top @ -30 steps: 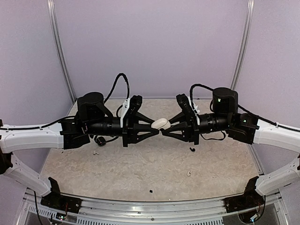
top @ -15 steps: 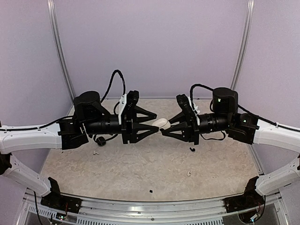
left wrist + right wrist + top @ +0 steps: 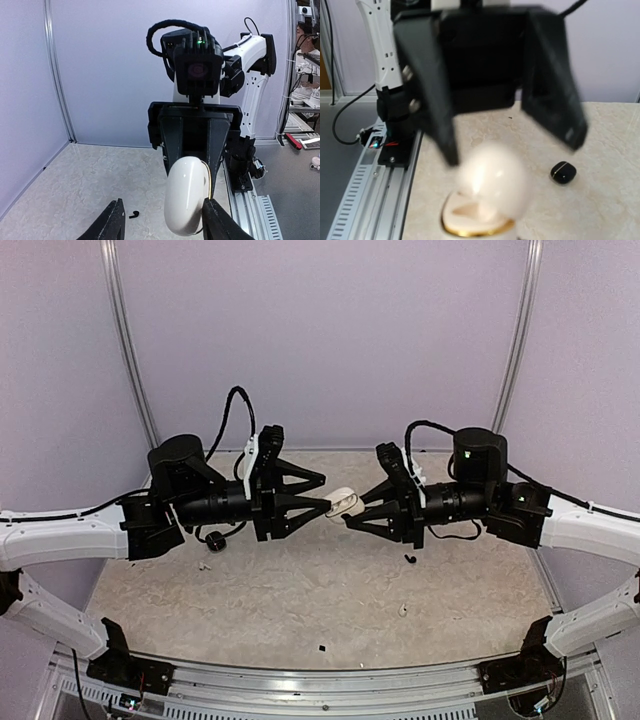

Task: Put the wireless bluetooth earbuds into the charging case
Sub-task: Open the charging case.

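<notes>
A white charging case (image 3: 345, 503) with a gold rim hangs in mid-air between the two arms, with my right gripper (image 3: 350, 514) shut on its base. In the right wrist view the case (image 3: 480, 215) has its lid tipped up and blurred, and the tray inside shows no buds. My left gripper (image 3: 318, 496) stands open around the case; in the left wrist view the case (image 3: 187, 200) touches the right fingertip (image 3: 216, 220). Loose earbuds lie on the table: a white one (image 3: 403, 610) and a black one (image 3: 410, 558), the black bud (image 3: 132, 215) also below the right gripper.
A black charging case (image 3: 563, 172) lies shut on the marbled table, under the left arm (image 3: 213, 538) in the top view. A small white bud (image 3: 203, 565) and a black speck (image 3: 322, 648) lie nearer the front rail. Purple walls close in the back and sides.
My left gripper has opened, let go of the white case and drawn back to the left. The case's lid now stands ajar. The right arm has held still.
</notes>
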